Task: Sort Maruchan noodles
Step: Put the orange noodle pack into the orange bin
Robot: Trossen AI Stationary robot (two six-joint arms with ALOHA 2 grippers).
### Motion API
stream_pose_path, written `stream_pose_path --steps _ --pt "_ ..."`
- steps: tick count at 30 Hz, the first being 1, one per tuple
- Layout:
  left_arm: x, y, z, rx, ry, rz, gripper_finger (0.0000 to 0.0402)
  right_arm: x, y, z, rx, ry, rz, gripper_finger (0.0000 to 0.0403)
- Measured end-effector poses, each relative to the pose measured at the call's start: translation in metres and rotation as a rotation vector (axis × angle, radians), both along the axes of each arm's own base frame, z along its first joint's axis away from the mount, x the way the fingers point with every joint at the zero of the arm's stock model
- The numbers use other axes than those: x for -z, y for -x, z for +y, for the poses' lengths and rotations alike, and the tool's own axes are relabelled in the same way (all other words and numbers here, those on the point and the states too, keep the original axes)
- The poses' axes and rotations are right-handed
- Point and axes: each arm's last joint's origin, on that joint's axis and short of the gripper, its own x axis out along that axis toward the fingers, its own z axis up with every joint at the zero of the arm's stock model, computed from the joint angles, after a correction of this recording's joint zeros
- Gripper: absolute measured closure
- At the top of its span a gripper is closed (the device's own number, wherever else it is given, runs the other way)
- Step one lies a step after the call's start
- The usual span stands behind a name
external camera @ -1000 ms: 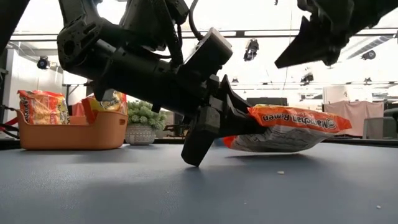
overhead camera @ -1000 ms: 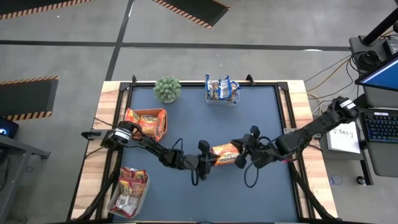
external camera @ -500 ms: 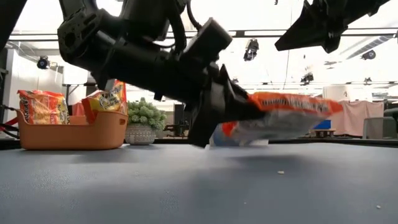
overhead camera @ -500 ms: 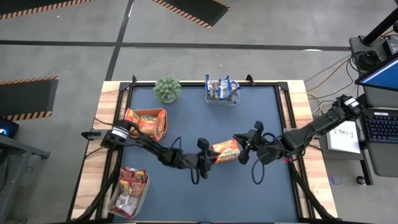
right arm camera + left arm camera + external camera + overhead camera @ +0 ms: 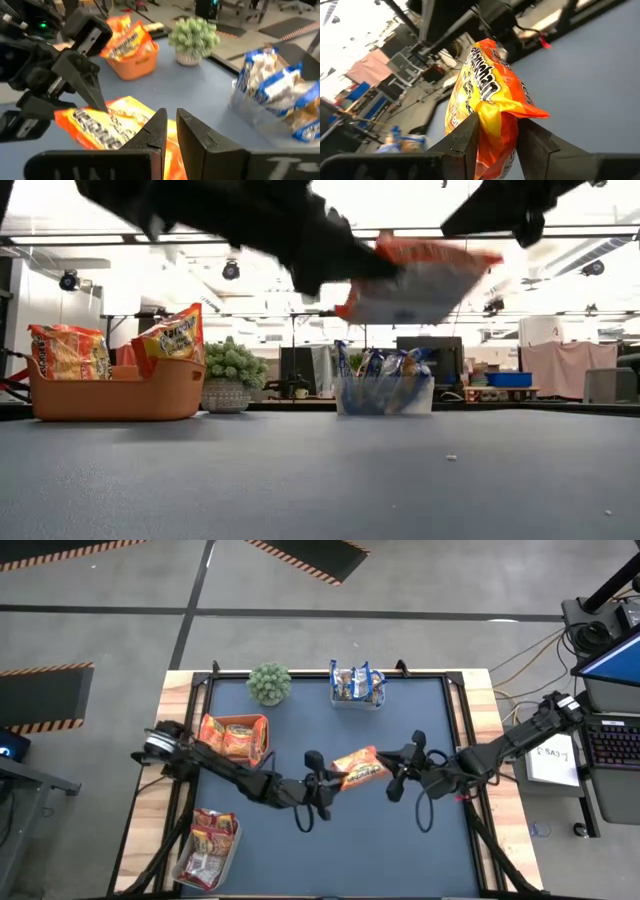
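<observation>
An orange-yellow Maruchan noodle packet hangs in the air over the middle of the blue table, with my left gripper shut on it. The low view shows the packet well above the table top. My right gripper hovers just right of the packet, shut, with nothing between its fingers. In the right wrist view the packet lies just ahead of them, with a gap between. My left gripper pinches the packet's crimped end between its two fingers. The fingers come nearly level from the table's left side. The packet is lifted clear of the table and juts out beyond the fingers toward the right, tilted.
An orange tray with orange packets stands at the far left, a clear tub of blue packets at the far edge, and another tub of dark red packets at the near left. A small green plant sits beside the tray.
My left gripper has risen and gone a little toward the table's left, keeping its hold. The packet has gone from just above the table top to well above it. My right gripper has risen slightly.
</observation>
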Motion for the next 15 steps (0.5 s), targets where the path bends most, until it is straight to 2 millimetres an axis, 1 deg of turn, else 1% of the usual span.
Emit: stream_pose_path --steps 4,7,12,15 --pt "-0.028 0.018 -0.005 -0.058 -0.002 -0.034 0.0311 -0.019 0.005 -0.003 -0.006 0.022 -0.047 0.0370" --pt "-0.047 0.036 -0.007 -0.080 0.011 -0.080 0.0311 -0.027 0.009 -0.006 0.014 0.051 -0.073 0.0370" --pt "-0.073 0.072 -0.002 -0.180 0.049 -0.167 0.0311 -0.030 0.011 -0.007 0.029 0.068 -0.081 0.0370" --pt "-0.078 0.095 0.005 -0.295 0.032 -0.182 0.0311 -0.029 0.010 -0.007 0.034 0.074 -0.074 0.0370"
